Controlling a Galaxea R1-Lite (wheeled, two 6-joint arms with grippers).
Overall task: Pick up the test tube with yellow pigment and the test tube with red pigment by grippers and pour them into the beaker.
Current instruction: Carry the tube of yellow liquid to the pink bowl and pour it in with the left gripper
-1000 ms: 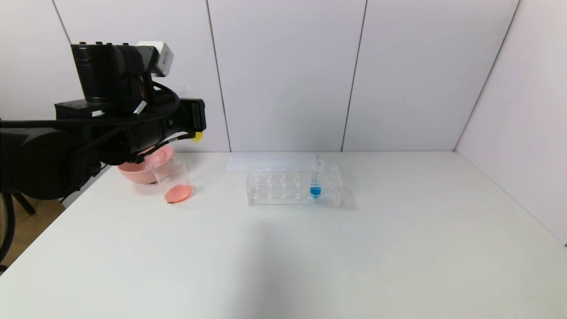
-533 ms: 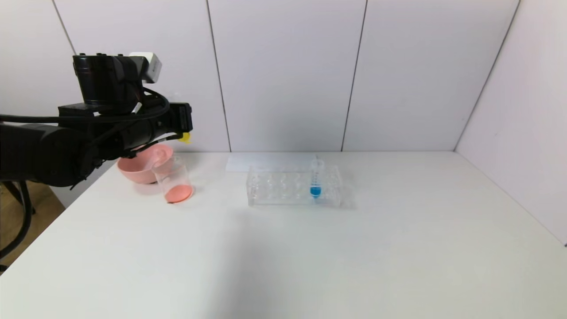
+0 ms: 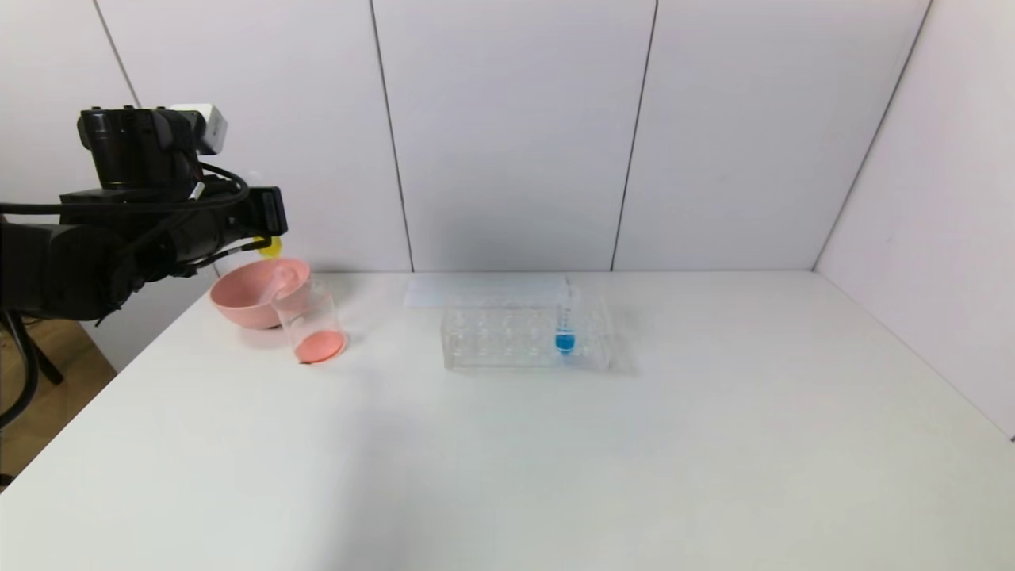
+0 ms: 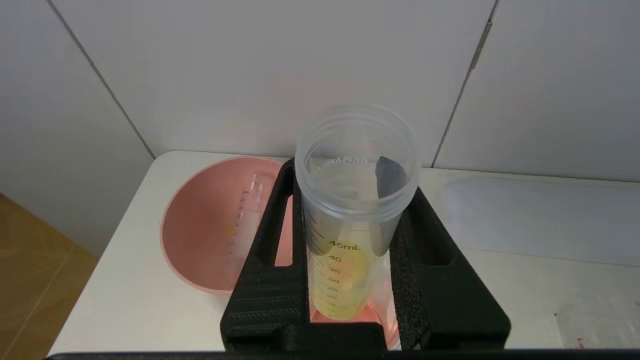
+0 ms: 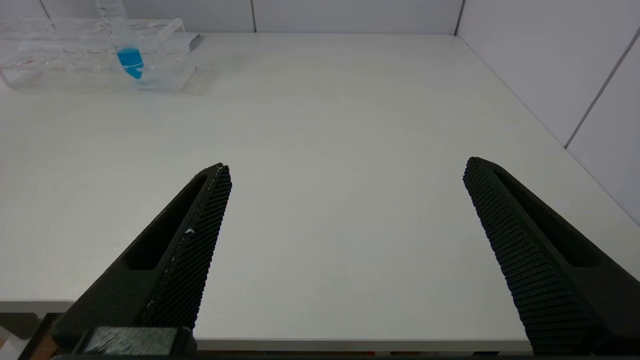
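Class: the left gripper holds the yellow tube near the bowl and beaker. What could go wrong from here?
The test tube with yellow pigment, clamped in the left gripper, seems nearer the pink bowl than the beaker, so a pour might miss. The beaker stands close beside the bowl, so a low arm could knock it.

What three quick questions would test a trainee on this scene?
1. True or false: the left hand is shut on the test tube with yellow pigment, and the right hand is open and empty.
2. The liquid in the beaker is: A blue, B red-orange, C green.
3. What holds the blue-tipped tube upright?

Key: 1 true; 2 B; 3 the clear rack.
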